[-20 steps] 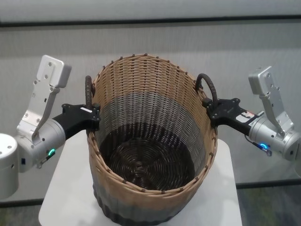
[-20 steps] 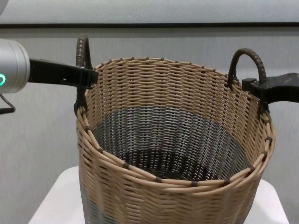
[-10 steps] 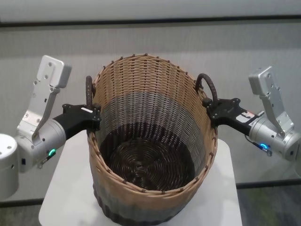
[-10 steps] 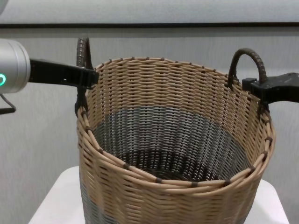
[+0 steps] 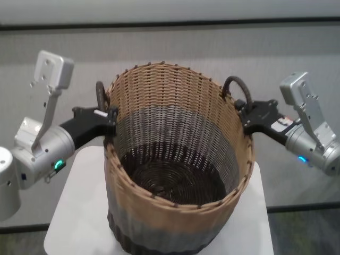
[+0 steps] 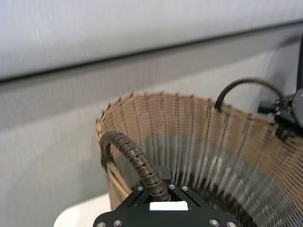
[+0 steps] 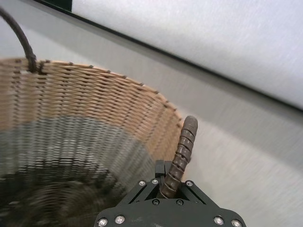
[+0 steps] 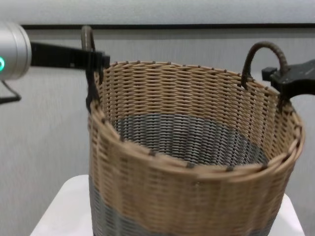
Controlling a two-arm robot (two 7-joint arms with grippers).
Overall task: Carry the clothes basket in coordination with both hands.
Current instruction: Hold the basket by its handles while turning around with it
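The clothes basket (image 5: 159, 223) is a large round wicker one, tan above, grey in the middle, dark at the base. It stands upright over a white table (image 5: 79, 212) and is empty inside. My left gripper (image 5: 109, 119) is shut on the left loop handle (image 5: 99, 95). My right gripper (image 5: 245, 114) is shut on the right loop handle (image 5: 236, 85). In the left wrist view the handle (image 6: 130, 156) runs down into my left gripper (image 6: 163, 189). In the right wrist view the handle (image 7: 184, 142) enters my right gripper (image 7: 168, 189). The chest view shows the basket (image 8: 187, 196) filling the frame. I cannot tell whether its base touches the table.
A grey wall with a dark horizontal strip (image 5: 212, 22) stands close behind the basket. The white table's far corners (image 8: 59, 206) show on either side of the basket. The floor shows grey beyond the table's right edge.
Both grippers have risen with the handles in them. The basket has come up, shifted slightly right and stands more upright than before.
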